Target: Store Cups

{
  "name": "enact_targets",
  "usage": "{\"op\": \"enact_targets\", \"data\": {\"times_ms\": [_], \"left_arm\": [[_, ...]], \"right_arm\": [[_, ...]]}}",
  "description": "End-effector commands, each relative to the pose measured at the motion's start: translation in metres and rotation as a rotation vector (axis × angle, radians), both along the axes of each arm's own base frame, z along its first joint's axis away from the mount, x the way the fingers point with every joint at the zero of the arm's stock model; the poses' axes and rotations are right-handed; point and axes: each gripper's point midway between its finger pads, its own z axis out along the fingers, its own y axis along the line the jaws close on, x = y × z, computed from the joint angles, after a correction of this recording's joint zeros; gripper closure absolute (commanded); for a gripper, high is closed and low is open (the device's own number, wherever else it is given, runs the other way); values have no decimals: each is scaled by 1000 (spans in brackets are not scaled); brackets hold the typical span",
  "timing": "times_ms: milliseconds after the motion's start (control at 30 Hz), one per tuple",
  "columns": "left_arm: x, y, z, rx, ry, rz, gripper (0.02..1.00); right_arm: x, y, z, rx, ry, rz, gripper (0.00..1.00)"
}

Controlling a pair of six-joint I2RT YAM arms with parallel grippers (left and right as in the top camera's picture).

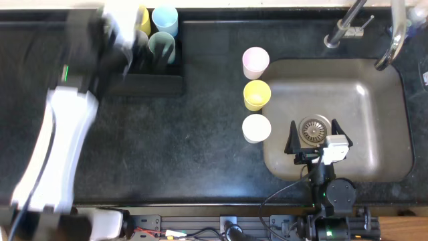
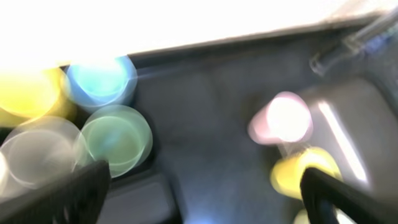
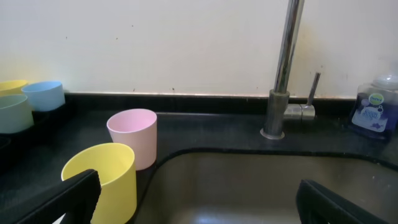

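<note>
cups by the sink: pink cup (image 1: 255, 60), yellow cup (image 1: 257, 94) and white cup (image 1: 256, 127) stand upright in a column on the dark counter (image 1: 200, 147), right of centre in the top view, just beside the left rim of the sink (image 1: 374, 73). whether they touch i cannot tell.
cups put away: blue cup (image 1: 164, 19), green cup (image 1: 162, 45), racked yellow cup (image 2: 25, 93) and a pale clear cup (image 2: 37, 155) sit mouth-up in the black rack (image 1: 157, 84) at the upper left of the top view.
left gripper: left gripper (image 2: 205, 177) is at the upper left, seemingly above the rack's edge next to the green cup. its fingers are spread wide with nothing between them.
right gripper: right gripper (image 1: 314, 136) is over the sink basin, lower right of the top view. its fingers are wide apart and empty, and it faces the back wall and tap, with the pink and yellow cups off to its left.
progress: three cups look left to store.
handling: they look like light, stiff plastic with smooth tapered walls, so probably easy to lift but quick to tip or slide on a nudge.
hold: best taken at the rim, one finger inside and one outside. a squeeze across the body may slip up the taper.
risk: the neighbours stand close, so a wide finger could knock one toward the sink.
</note>
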Motion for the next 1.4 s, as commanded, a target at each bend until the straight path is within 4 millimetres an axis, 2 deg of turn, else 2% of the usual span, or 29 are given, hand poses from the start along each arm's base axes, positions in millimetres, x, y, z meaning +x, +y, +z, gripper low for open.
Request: {"op": "enact_targets", "data": {"times_ms": [33, 133, 200, 333, 467, 600, 767, 867, 1033, 1233, 1400], "left_arm": [[10, -100, 17, 112, 104, -54, 20], [-5, -135, -7, 206, 187, 9, 20], [-17, -159, -31, 257, 229, 43, 20], [-24, -186, -63, 271, 289, 73, 20], [-19, -186, -99, 264, 387, 161, 20], [-8, -181, -125, 257, 442, 214, 20], [12, -175, -136, 187, 468, 298, 20], [20, -181, -142, 139, 483, 278, 20], [22, -188, -160, 125, 518, 268, 23], [20, -187, -165, 132, 536, 277, 20], [20, -186, -178, 143, 559, 278, 20]], "right_arm": [[0, 0, -4, -3, 1, 1, 3], [0, 0, -4, -3, 1, 2, 3], [0, 0, -4, -3, 1, 2, 3], [0, 0, -4, -3, 1, 2, 3], [0, 0, -4, -3, 1, 1, 3], [0, 0, -4, -3, 1, 1, 5], [0, 0, -4, -3, 1, 1, 3], [0, 0, -4, -3, 1, 2, 5], [0, 0, -4, -3, 1, 1, 5], [0, 0, -4, -3, 1, 1, 3], [0, 0, -4, -3, 1, 2, 3]]}}
